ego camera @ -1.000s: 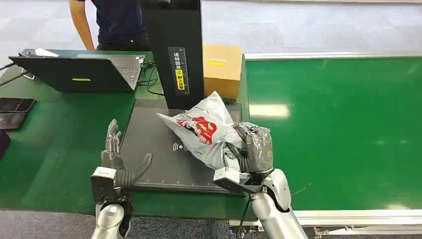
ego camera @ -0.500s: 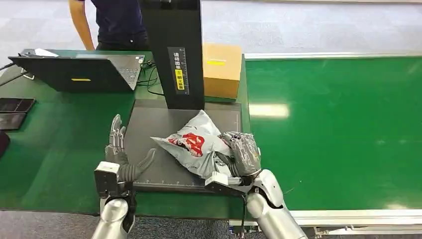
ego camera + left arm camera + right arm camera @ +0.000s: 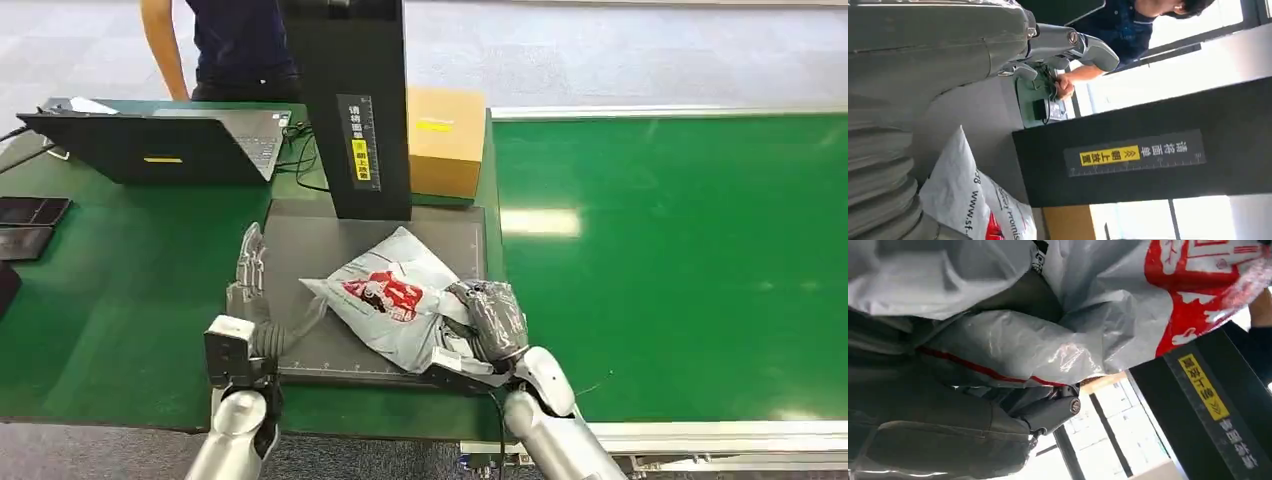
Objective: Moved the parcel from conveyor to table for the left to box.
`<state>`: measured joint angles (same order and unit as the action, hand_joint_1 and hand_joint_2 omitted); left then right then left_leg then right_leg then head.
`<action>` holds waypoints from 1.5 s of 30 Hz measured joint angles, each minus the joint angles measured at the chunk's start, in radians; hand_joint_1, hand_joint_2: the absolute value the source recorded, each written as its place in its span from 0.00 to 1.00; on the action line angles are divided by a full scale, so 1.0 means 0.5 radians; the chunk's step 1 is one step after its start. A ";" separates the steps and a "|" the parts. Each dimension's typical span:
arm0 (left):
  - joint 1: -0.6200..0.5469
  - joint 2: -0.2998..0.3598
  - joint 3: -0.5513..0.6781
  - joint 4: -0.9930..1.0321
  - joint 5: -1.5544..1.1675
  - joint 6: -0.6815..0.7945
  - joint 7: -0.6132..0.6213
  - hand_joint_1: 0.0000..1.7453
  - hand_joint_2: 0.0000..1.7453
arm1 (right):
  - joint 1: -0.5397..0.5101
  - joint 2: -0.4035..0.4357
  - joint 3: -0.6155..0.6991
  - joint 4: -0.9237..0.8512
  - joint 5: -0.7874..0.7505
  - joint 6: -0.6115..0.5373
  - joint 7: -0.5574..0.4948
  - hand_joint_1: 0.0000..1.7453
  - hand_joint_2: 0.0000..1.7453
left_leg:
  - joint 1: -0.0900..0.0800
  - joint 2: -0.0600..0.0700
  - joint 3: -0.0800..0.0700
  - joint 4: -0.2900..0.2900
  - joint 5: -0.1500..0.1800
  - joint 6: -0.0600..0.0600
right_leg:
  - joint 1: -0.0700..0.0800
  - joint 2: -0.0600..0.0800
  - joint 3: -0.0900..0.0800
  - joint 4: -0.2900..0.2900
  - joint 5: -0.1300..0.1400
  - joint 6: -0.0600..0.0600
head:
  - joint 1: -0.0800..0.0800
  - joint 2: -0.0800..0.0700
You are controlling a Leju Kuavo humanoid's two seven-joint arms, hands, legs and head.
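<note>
The grey poly-mailer parcel [image 3: 395,300] lay on the dark scanner pad [image 3: 310,250], just in front of the black column [image 3: 350,100], apparently set there for a handover. The right hand [image 3: 490,318] gripped its near-right corner. The left hand [image 3: 255,300] hovered with fingers spread, holding nothing, over the pad's left edge, with its thumb reaching the parcel's left corner.
</note>
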<state>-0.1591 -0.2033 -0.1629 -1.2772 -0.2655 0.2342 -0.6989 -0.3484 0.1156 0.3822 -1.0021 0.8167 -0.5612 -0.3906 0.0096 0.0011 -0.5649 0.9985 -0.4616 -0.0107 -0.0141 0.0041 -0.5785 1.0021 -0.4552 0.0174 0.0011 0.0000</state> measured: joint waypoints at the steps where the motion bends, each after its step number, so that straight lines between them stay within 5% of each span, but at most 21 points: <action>1: -0.005 0.002 -0.006 0.008 0.010 0.006 0.000 0.00 1.00 | -0.006 -0.002 0.000 0.033 -0.001 -0.011 -0.012 0.00 1.00 | 0.000 0.000 0.000 0.000 0.000 0.000 | 0.000 0.000 0.000 0.000 0.000 0.000 | 0.000 0.000; 7: -0.040 0.021 -0.051 0.039 0.054 0.034 0.000 0.00 1.00 | -0.058 -0.003 -0.007 0.162 -0.061 -0.035 -0.127 0.00 1.00 | 0.000 0.000 0.000 0.000 0.001 0.001 | 0.000 0.000 0.001 0.000 0.000 0.000 | 0.000 0.000; 8: -0.045 0.024 -0.056 0.043 0.060 0.037 0.000 0.00 1.00 | -0.062 -0.003 -0.010 0.173 -0.079 -0.041 -0.149 0.00 0.00 | 0.000 0.000 0.000 0.000 0.001 0.001 | 0.000 0.000 0.001 0.000 0.000 0.000 | 0.000 0.000; 17: -0.066 0.040 -0.098 0.079 0.063 0.047 0.000 0.00 1.00 | 0.001 -0.002 -0.039 0.084 -0.506 -0.049 -0.504 0.00 0.00 | 0.000 0.000 0.000 0.000 0.000 0.001 | 0.000 0.000 0.000 0.000 0.000 0.000 | 0.000 0.000; 39: -0.072 0.063 -0.098 0.110 0.007 0.049 0.000 0.00 1.00 | 0.316 -0.028 -0.066 -0.627 -0.984 -0.236 -0.516 0.00 0.00 | 0.000 0.000 0.000 0.000 0.000 0.001 | 0.000 0.000 0.000 0.000 0.000 0.000 | 0.000 0.000; 40: -0.074 0.064 -0.098 0.110 -0.002 0.049 0.000 0.00 1.00 | 0.333 -0.030 -0.066 -0.660 -0.987 -0.239 -0.516 0.00 1.00 | 0.000 0.000 0.000 0.000 0.000 0.001 | 0.000 0.000 0.000 0.000 0.000 0.000 | 0.000 0.000; 45: -0.079 0.072 -0.096 0.109 -0.059 0.050 0.000 0.00 1.00 | 0.407 -0.036 -0.069 -0.794 -0.965 -0.218 -0.516 0.00 1.00 | 0.000 0.000 0.000 0.000 0.000 0.001 | 0.000 0.000 0.000 0.000 0.000 0.000 | 0.000 0.000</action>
<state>-0.1984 -0.1671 -0.2110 -1.2226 -0.2949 0.2590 -0.6989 -0.1449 0.0977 0.3475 -1.3989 0.3342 -0.6702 -0.6485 0.0096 0.0012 -0.5648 0.9986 -0.4613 -0.0103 -0.0142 0.0041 -0.5783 1.0021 -0.4551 0.0175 0.0011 0.0000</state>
